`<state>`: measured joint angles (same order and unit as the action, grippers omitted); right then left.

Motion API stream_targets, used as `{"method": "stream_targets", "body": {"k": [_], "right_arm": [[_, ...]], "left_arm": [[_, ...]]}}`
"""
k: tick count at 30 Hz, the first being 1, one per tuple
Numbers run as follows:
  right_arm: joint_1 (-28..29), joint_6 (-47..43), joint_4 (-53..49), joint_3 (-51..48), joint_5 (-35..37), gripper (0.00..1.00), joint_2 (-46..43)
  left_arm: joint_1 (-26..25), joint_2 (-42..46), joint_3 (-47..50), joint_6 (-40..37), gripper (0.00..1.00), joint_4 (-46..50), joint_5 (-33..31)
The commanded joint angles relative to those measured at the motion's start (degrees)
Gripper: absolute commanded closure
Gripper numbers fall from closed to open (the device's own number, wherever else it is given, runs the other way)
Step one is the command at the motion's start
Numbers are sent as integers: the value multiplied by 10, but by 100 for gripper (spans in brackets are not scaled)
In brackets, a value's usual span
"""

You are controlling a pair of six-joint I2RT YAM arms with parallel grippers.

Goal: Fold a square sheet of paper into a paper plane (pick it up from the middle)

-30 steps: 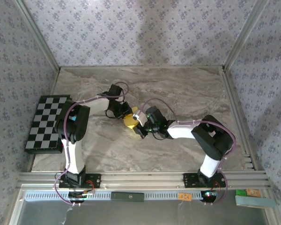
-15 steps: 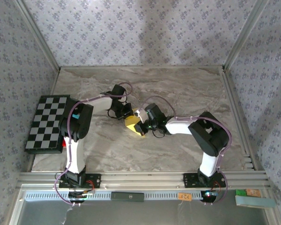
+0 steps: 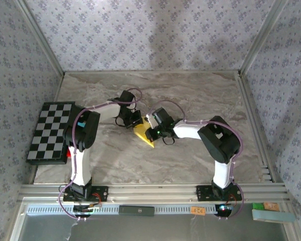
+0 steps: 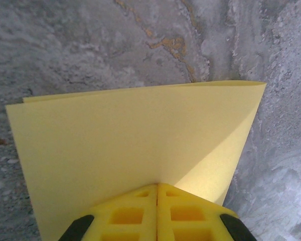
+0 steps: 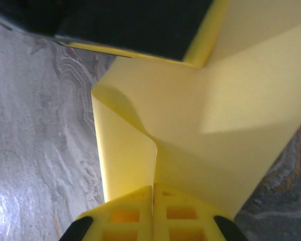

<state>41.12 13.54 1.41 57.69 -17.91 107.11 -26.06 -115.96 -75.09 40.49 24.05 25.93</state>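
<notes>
With the left gripper [image 4: 157, 187] pressing down and the right gripper [image 5: 153, 188] pinching the square sheet of paper [image 4: 140, 130] over the middle of the table [image 3: 200, 95], it is showing only 2 loosely doubled layers, so most folds are seemingly remaining.
</notes>
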Motion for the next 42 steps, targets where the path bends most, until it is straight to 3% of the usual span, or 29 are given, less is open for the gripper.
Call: {"method": "stream_targets", "body": {"k": [1, 42], "right_arm": [[-5, 19, -33, 17, 12, 100, 9], [-5, 5, -71, 44, 32, 100, 30]], "left_arm": [[-7, -18, -2, -9, 93, 29, -7], [-7, -18, -36, -23, 96, 47, 9]]}}
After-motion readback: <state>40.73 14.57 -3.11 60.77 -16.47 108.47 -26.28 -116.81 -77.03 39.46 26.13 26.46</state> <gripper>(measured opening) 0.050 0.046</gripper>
